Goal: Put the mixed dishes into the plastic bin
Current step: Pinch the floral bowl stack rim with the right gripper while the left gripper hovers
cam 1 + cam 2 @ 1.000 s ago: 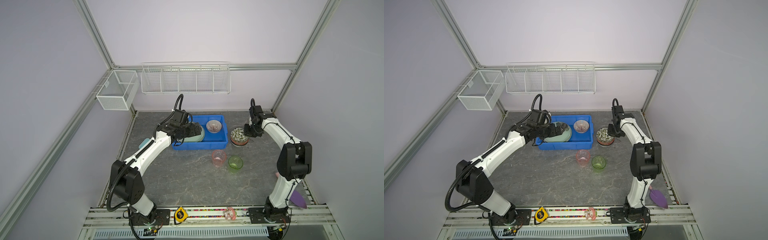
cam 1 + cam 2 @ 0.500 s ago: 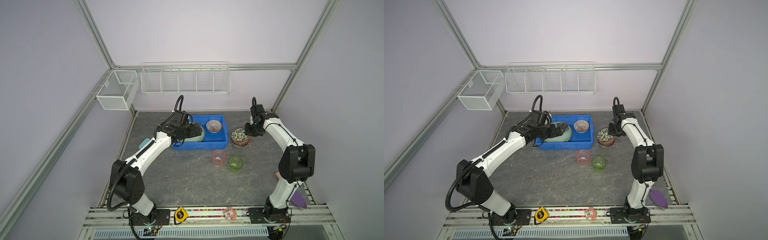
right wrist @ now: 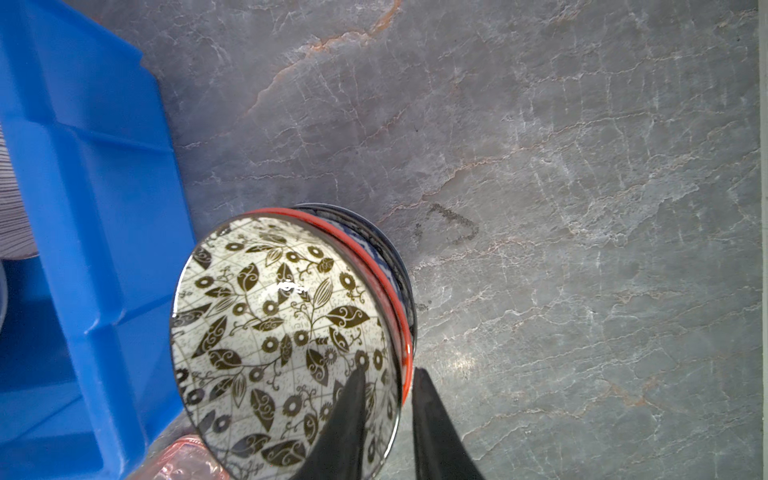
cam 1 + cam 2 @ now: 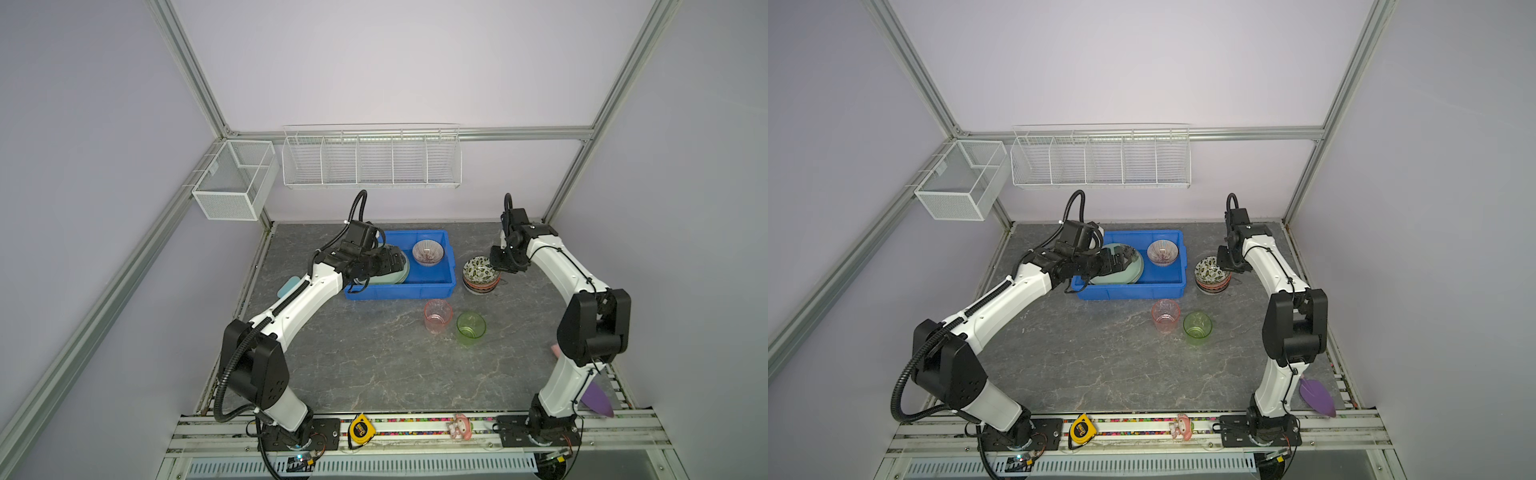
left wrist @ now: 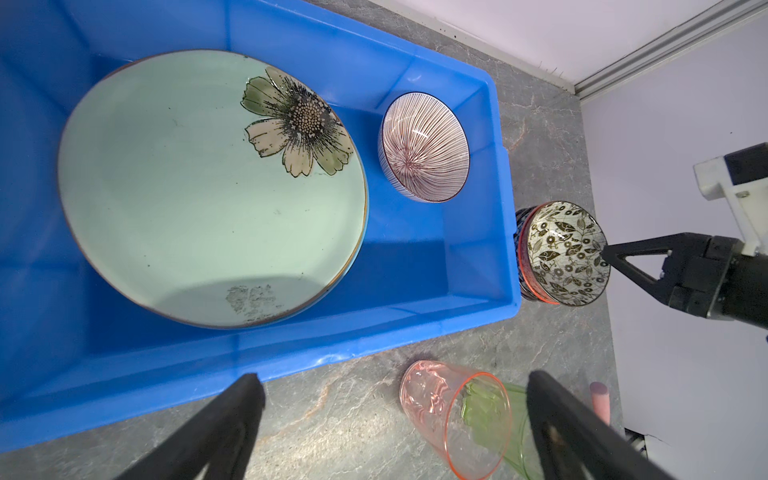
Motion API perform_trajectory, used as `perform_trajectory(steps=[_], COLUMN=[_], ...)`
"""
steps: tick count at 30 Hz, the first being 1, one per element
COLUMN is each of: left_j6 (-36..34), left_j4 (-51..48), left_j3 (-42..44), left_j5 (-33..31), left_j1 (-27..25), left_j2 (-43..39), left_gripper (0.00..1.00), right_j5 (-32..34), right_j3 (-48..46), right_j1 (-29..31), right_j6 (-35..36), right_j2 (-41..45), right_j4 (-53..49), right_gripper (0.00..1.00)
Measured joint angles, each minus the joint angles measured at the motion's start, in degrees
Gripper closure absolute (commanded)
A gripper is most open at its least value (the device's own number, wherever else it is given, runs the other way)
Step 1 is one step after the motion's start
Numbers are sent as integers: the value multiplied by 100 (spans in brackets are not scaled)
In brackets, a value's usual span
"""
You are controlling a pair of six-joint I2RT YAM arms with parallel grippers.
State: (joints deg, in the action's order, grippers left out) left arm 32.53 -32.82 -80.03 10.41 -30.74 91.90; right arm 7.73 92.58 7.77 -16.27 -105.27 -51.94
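Note:
The blue plastic bin holds a pale green flower plate and a striped bowl. My left gripper hovers wide open over the plate, holding nothing. Right of the bin, a leaf-patterned bowl tops a stack of bowls. My right gripper straddles its rim, one finger inside and one outside, slightly apart. A pink cup and a green cup stand in front of the bin.
A purple scoop lies by the right arm's base and a teal scoop under the left arm. White wire baskets hang on the back wall. A tape measure and a small toy sit on the front rail.
My right gripper's jaws have parted a little at the leaf bowl's rim. The left arm has barely moved.

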Motion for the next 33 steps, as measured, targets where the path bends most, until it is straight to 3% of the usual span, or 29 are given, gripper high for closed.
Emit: perform_trajectory(steps=[13, 21, 33], left_j6=[-9, -9, -9], left_j4=[267, 339, 343], left_j3=[68, 68, 68], left_j5=[393, 507, 560], left_j1=[0, 0, 0], left_j2=[0, 0, 72], left_gripper=[1, 1, 1], right_j5=[-2, 46, 363], right_j3=[133, 142, 295], right_j1=[0, 11, 142], right_j6=[0, -2, 4], right_j2=[-293, -448, -448], right_j4=[-96, -98, -142], right_gripper=[71, 78, 77])
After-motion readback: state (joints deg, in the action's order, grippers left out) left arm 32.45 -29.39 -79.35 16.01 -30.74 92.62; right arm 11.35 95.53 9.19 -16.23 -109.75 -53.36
